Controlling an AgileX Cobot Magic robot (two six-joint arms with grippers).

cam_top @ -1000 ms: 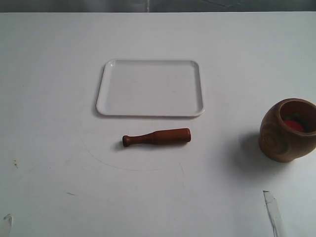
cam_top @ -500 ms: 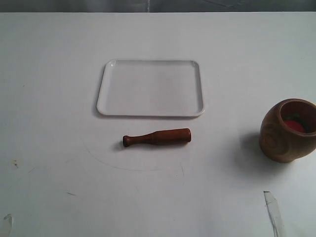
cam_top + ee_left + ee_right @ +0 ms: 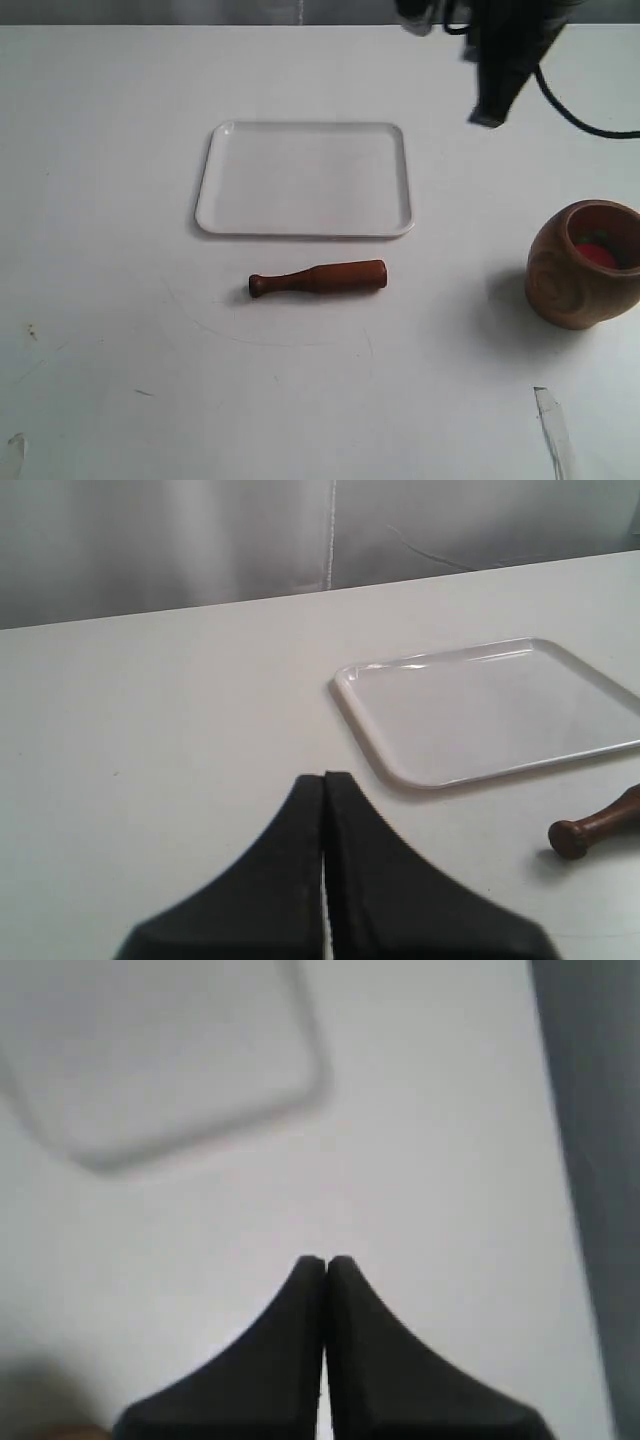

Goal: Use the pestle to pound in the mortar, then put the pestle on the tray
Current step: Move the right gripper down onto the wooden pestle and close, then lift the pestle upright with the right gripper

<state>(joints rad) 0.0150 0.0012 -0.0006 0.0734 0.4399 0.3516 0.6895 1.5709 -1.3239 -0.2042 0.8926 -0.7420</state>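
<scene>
Left gripper: jaws pressed together with nothing between them; it hung over bare table, with the tray and the pestle's knob end ahead of it
Tray: white, flat on the table toward the far middle, nothing on it
Pestle: lay on its side just in front of the tray, near but not touching; knob to the left, thick end to the right, ungripped
Right gripper: jaws closed and empty, high above the table beyond the tray's far right corner, well apart from pestle and mortar
Mortar: upright at the right edge, something red inside
Risk: the round pestle would likely roll or skid if jaws came down unopened or nipped the tapering neck off-centre; a slanted hold could then strike the mortar's rim and tip it
</scene>
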